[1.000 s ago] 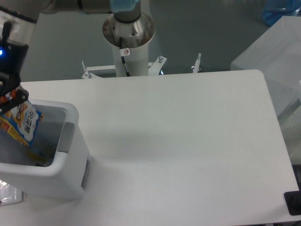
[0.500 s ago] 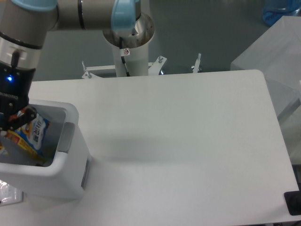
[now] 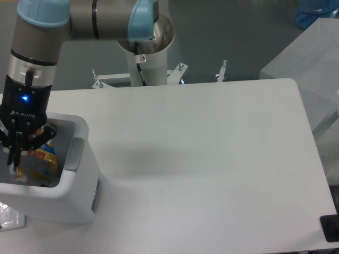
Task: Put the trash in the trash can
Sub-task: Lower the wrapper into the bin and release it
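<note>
Reaching down from the upper left, the arm (image 3: pixel 79 18) holds its end effector (image 3: pixel 24 145) inside the open top of the trash can (image 3: pixel 79 180), which stands at the left edge of the table (image 3: pixel 212 159). The dark fingers (image 3: pixel 15 151) point down into the bin, low against its near-left interior. Whether they are spread or closed cannot be told, since they overlap each other and the contents behind them. A blue light glows on the wrist housing just above the bin's rim.

The snack packet (image 3: pixel 45 156) lies inside the trash can, tilted, its yellow, red and blue print showing just to the right of the fingers. It looks close to or touching them, but a grip on it cannot be confirmed. A small patch of yellow shows near the bin's inner bottom right; whether that is a separate wrapper or part of the packet is unclear. No bottle can be made out in the bin from this view.

The trash can is white with rounded corners, and a grey tab sits on its right-hand wall. Just outside its lower left corner, a bit of clear, crinkled plastic (image 3: pixel 10 219) lies on the table at the picture's edge.

Behind the table stands the arm's white pedestal (image 3: pixel 144 58).
</note>
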`<act>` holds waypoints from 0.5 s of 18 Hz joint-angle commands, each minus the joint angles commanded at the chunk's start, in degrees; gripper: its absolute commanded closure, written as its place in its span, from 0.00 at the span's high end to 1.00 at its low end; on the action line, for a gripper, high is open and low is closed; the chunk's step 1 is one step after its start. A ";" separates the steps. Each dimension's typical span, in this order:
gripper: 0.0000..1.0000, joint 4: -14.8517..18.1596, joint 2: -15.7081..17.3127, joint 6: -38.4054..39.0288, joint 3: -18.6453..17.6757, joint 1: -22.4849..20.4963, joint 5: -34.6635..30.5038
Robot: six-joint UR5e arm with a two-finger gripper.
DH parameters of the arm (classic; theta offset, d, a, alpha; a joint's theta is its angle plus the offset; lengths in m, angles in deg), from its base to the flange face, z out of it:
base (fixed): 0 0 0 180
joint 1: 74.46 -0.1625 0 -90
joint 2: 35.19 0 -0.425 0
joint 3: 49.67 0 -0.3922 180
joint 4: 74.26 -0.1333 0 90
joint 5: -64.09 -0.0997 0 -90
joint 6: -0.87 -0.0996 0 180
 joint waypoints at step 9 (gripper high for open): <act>0.38 -0.09 0.09 -0.18 0.97 -0.35 0.00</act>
